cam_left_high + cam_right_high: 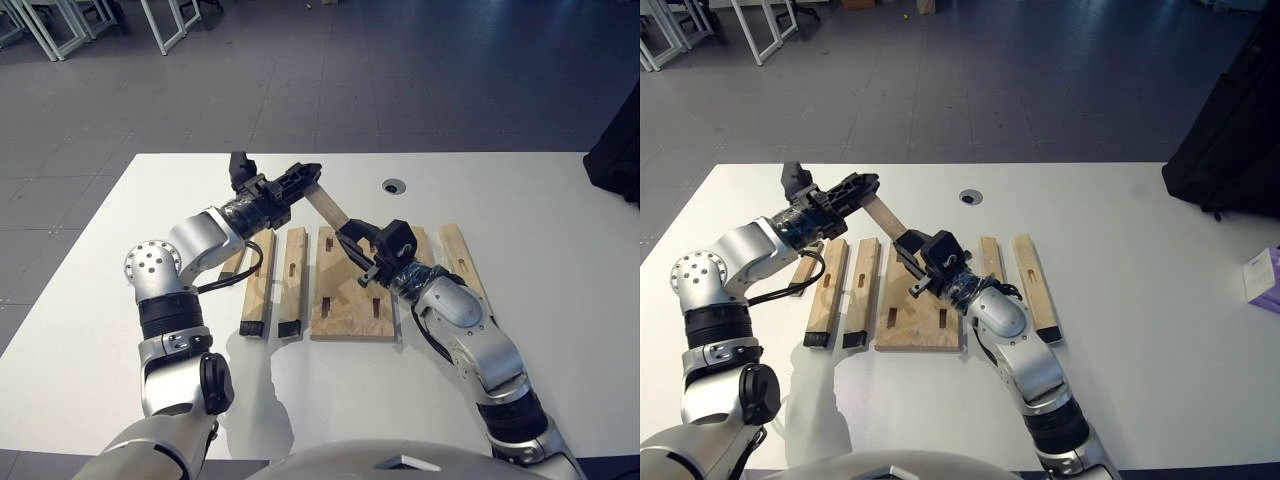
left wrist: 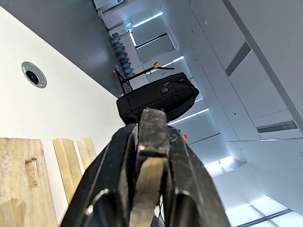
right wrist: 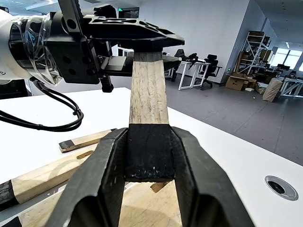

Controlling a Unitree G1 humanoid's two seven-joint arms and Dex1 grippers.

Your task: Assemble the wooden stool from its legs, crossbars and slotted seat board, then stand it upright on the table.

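Left eye view: left gripper (image 1: 303, 177), right gripper (image 1: 352, 233) clamp crossbar (image 1: 325, 206) above white table (image 1: 520, 190), grey floor (image 1: 400, 80) beyond.

Seen from the head, both ends of the wooden crossbar (image 1: 324, 207) vanish between fingers: the far end in the left gripper (image 1: 313, 171), the near end in the right gripper (image 1: 347, 233). The right arm covers the seat board's (image 1: 345, 318) far right corner and much of a neighbouring piece (image 1: 989, 252); the left forearm hides most of another piece (image 1: 232, 266).
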